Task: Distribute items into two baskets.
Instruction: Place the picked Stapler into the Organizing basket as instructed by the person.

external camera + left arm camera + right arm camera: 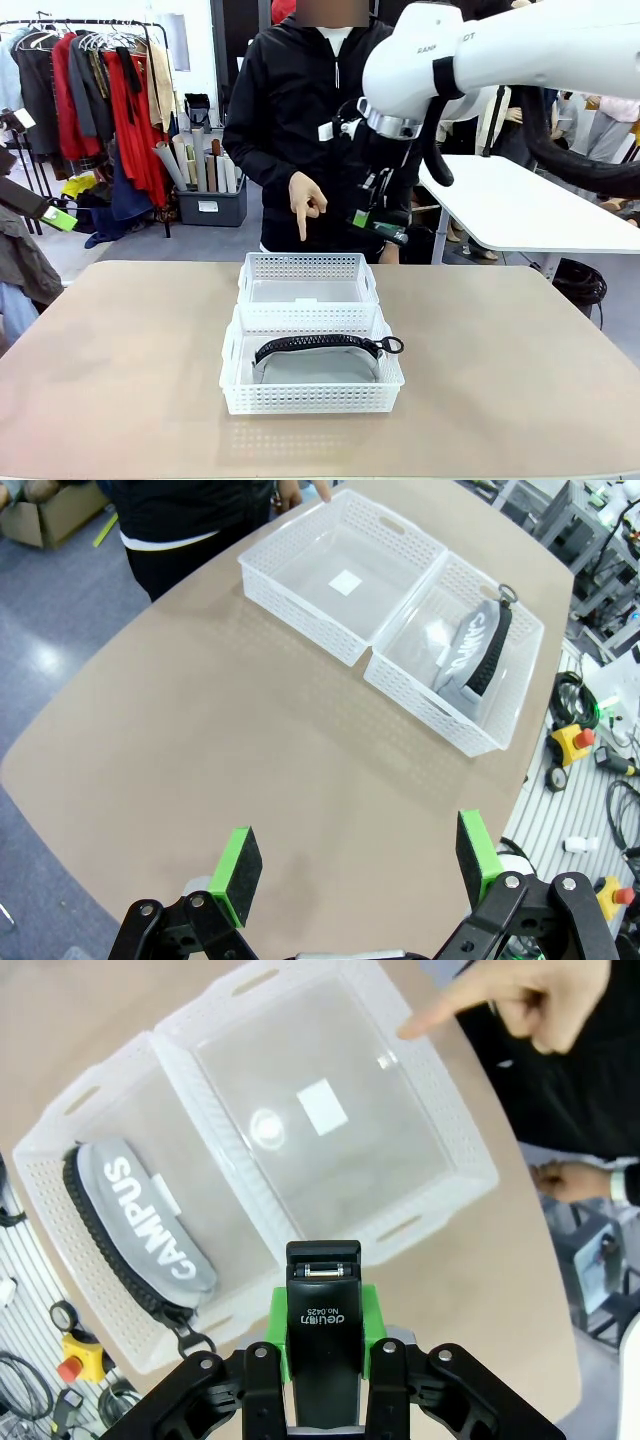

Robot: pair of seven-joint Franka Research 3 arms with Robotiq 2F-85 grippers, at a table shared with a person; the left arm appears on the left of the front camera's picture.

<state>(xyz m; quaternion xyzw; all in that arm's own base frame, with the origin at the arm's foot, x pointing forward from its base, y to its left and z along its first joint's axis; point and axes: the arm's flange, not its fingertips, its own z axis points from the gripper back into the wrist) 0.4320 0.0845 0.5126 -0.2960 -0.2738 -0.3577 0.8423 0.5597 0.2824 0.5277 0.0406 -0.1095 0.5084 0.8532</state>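
The pouch point(318, 362) lies in the near basket point(312, 397), long axis left to right, its ring pull at the right end. The far basket point(308, 272) touches it, and a person's hand point(306, 203) points down at it. The right tool point(380, 226), raised over the far basket's right side, grips the stapler point(323, 1335) lengthwise between its pads. The left tool point(355, 862) hangs wide open above the bare tan surface point(120, 370). A clothes rack point(95, 90) stands far left.

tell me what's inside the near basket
The near basket holds a grey zip pouch printed CAMPUS, leaning on its long edge. Whatever lies beneath the pouch is covered.
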